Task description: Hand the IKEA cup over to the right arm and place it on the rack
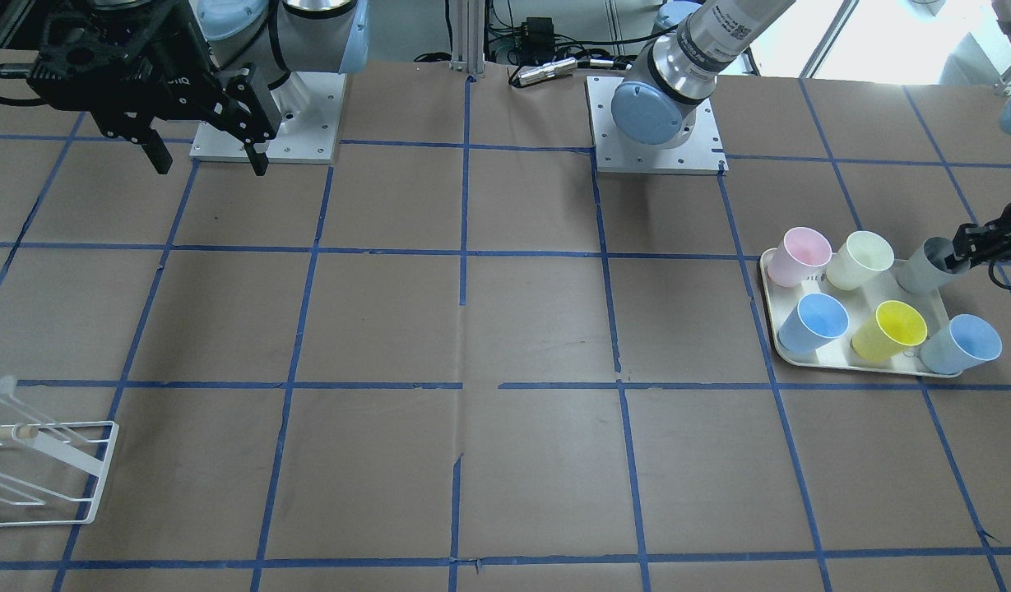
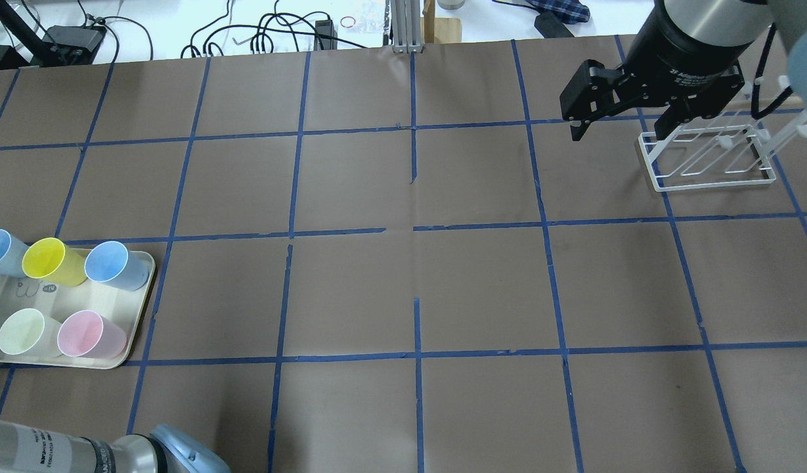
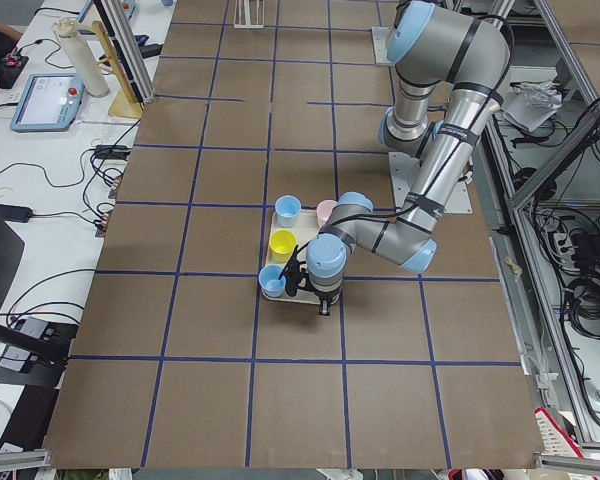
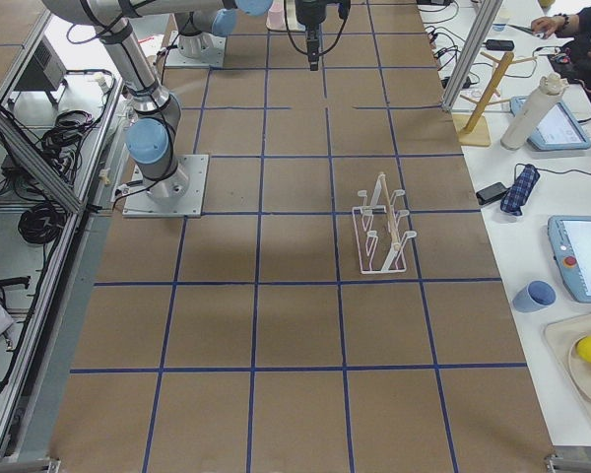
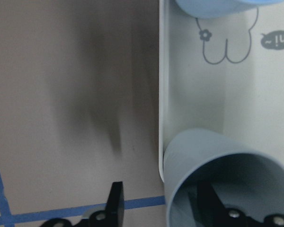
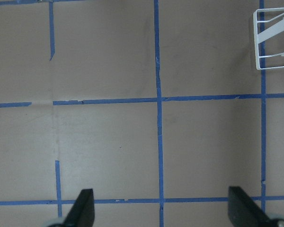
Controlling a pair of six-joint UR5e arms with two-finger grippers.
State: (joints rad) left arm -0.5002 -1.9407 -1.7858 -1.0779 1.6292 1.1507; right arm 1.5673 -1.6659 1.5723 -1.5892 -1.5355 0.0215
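Observation:
The pale grey IKEA cup (image 1: 923, 267) stands at a corner of the cream tray (image 1: 772, 325). It also fills the lower right of the left wrist view (image 5: 217, 161). My left gripper (image 1: 968, 247) straddles the cup's rim: one finger (image 5: 115, 201) is outside and one (image 5: 209, 201) inside, with a gap to the wall, and it is closing. My right gripper (image 2: 621, 131) hangs open and empty above the table beside the white wire rack (image 2: 708, 157). The rack also shows in the front view (image 1: 44, 469) and the right wrist view (image 6: 274, 42).
On the tray stand a pink cup (image 1: 801, 255), a cream-green cup (image 1: 860, 259), two light blue cups (image 1: 813, 322) (image 1: 962, 344) and a yellow cup (image 1: 890, 330), close around the grey one. Brown paper with blue tape lines (image 2: 416, 230) lies between tray and rack.

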